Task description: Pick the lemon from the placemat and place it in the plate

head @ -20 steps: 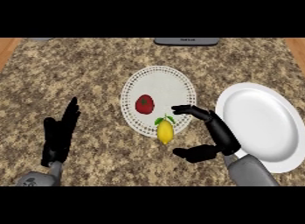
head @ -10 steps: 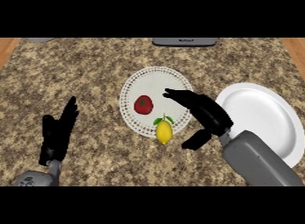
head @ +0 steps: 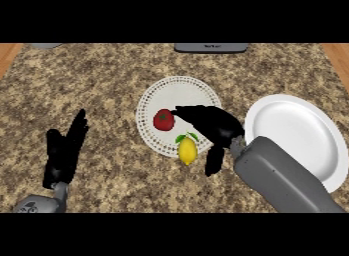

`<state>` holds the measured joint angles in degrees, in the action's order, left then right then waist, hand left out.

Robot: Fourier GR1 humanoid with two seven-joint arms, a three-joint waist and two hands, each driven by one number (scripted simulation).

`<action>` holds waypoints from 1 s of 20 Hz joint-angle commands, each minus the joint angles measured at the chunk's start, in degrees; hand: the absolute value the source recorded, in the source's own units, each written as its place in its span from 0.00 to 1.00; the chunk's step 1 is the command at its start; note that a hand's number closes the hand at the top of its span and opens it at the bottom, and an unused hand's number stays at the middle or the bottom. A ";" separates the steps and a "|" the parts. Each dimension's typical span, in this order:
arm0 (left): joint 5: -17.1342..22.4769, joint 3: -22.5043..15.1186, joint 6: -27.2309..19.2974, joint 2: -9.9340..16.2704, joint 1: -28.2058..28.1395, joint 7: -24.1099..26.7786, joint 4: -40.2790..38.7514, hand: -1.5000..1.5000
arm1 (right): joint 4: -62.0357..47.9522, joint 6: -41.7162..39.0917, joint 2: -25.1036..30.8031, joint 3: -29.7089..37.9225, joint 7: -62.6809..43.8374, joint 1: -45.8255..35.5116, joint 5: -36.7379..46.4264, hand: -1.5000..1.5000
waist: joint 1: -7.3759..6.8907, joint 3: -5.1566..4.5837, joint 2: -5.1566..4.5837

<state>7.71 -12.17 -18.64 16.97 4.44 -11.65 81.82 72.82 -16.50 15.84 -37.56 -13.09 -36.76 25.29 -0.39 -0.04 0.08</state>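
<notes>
Seen from above, the robot's right hand (head: 210, 124) hangs over the lower right part of the white, dotted-rim placemat (head: 178, 89), its dark fingers (head: 186, 111) held together and holding nothing, their tips reaching toward a red tomato (head: 163, 120) and hiding part of the mat beneath. The thumb points down just right of the lemon (head: 186, 150), which lies at the placemat's lower edge with its small green leaves toward the hand; whether the hand touches the fruit cannot be told. The grey right forearm (head: 280, 177) runs off the lower right, covering the near left rim of the white plate (head: 302, 130), which sits to the right of the placemat. At lower left the left hand (head: 65, 152) rests open, fingers straight and pointing up, well apart from the mat. A dark object (head: 210, 47) and a grey one (head: 45, 45) are cut off at the speckled table's (head: 96, 75) far edge; wood shows beyond both sides.
</notes>
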 commanded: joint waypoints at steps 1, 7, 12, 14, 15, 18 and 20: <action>-1.32 -0.25 -0.27 -1.66 0.24 -0.49 -0.67 0.50 | -2.94 -3.08 -3.71 -2.15 -2.31 1.38 3.07 0.00 | 0.11 0.04 -0.10; -2.65 1.59 1.93 -1.97 -2.78 0.24 2.71 0.50 | -8.16 -6.28 -6.79 3.98 -0.24 -0.20 8.26 0.00 | 0.06 0.04 -0.08; -2.72 4.45 3.39 -2.05 0.60 -2.11 1.45 0.50 | -13.64 -6.59 -9.13 6.29 3.48 -0.61 11.56 0.00 | 0.12 0.05 -0.13; -4.99 1.17 2.29 -2.62 -4.68 -4.38 9.27 0.50 | -8.96 -7.81 -9.04 5.07 1.40 2.32 13.55 0.00 | 0.06 0.06 0.01; -3.86 4.00 4.10 -3.24 -3.69 -0.22 3.84 0.50 | -9.54 -9.24 -8.18 7.27 3.74 1.98 14.37 0.00 | 0.16 0.04 -0.06; -5.80 4.77 3.70 -4.66 0.30 -1.42 0.88 0.50 | -8.51 -10.77 -11.30 7.99 1.18 2.88 16.15 0.00 | 0.30 0.04 -0.06; -6.56 4.41 3.96 -4.66 -3.30 -2.08 4.73 0.50 | -11.32 -9.50 -13.13 8.78 3.61 2.70 18.06 0.00 | 0.13 0.05 -0.06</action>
<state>2.87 -8.05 -14.76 13.44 2.07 -12.80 84.99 61.95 -24.67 4.83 -30.43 -10.35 -34.67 40.63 -0.26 0.00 0.00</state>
